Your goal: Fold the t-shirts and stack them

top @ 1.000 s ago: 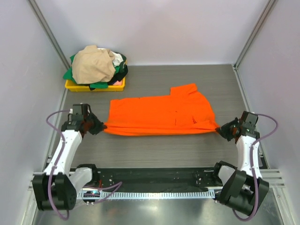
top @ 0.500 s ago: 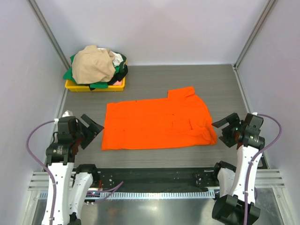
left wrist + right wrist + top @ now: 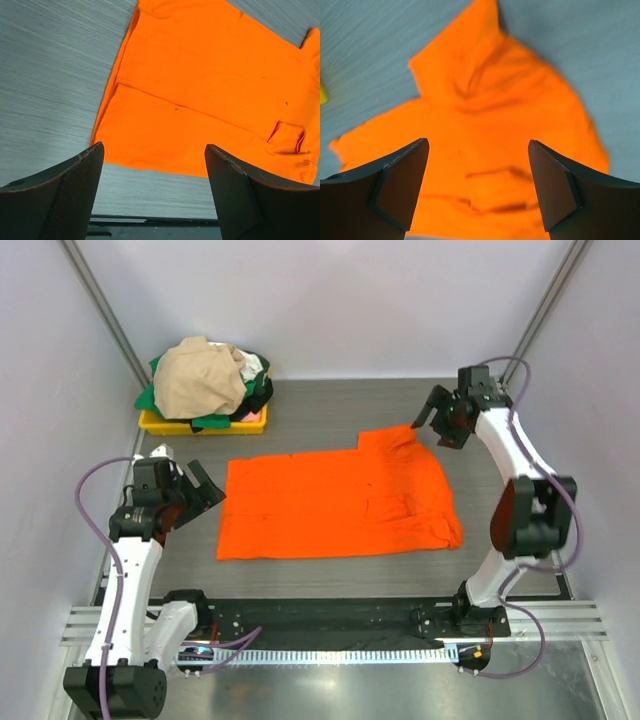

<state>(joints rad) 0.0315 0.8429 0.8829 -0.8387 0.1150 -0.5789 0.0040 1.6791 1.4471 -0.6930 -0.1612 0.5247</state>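
Orange t-shirt [image 3: 335, 502] flat; left pincer [image 3: 203, 492], right pincer [image 3: 437, 427] seemingly open

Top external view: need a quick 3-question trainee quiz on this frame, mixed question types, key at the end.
1. True or false: the left gripper is shut on the orange t-shirt.
2. Where is the right gripper? A) at the shirt's near-left corner; B) by the shirt's far-right corner; C) parked over its own base.
3. What colour is the shirt on top of the pile in the yellow bin?

Key: 1 false, its jaws are wide open and the shirt lies flat and free; 2 B; 3 beige.
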